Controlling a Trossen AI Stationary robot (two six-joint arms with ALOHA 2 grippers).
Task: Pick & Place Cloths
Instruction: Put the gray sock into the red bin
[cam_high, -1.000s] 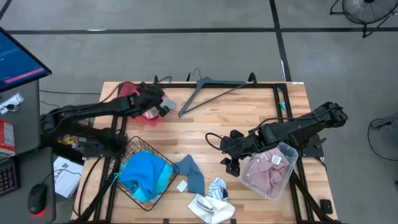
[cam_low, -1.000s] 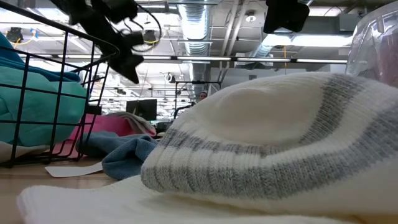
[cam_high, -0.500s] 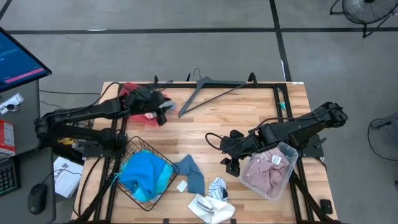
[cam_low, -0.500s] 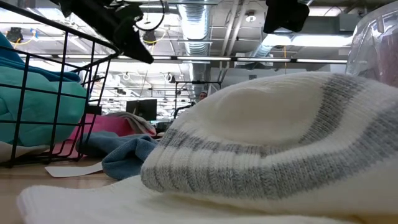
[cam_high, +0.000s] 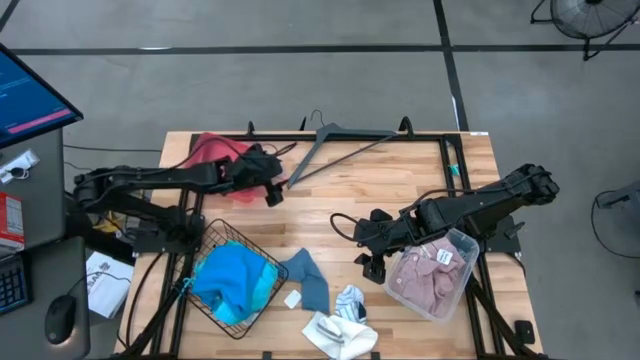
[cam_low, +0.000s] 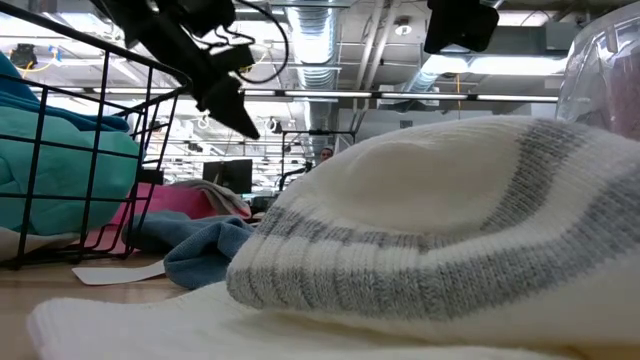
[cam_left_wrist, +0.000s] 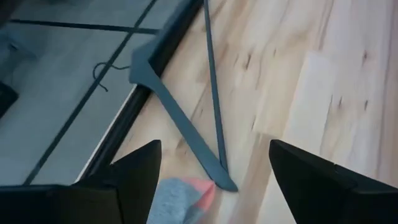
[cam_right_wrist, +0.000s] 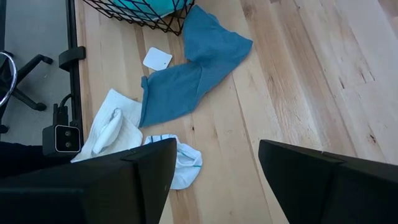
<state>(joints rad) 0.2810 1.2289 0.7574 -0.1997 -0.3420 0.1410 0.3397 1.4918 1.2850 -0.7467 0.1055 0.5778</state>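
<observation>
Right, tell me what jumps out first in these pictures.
A turquoise garment fills the wire basket at the table's front left. A blue cloth lies just right of it. The left pincer stands open over a grey sock with a coral tip, beside the grey hanger.

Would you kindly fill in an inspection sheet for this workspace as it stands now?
Surface: pale wooden table, black frame.
Job's things: turquoise cloth in black wire basket; blue-grey cloth flat on wood; white garments at near edge; pink checked cloth in clear plastic bin; grey coral-tipped sock under left hand.
Clutter: grey clothes hanger; red cloth.
Hands: left hand open over red cloth; right hand open, empty.
Cables: black loop by right arm.
Surroundings: monitor, fan.
</observation>
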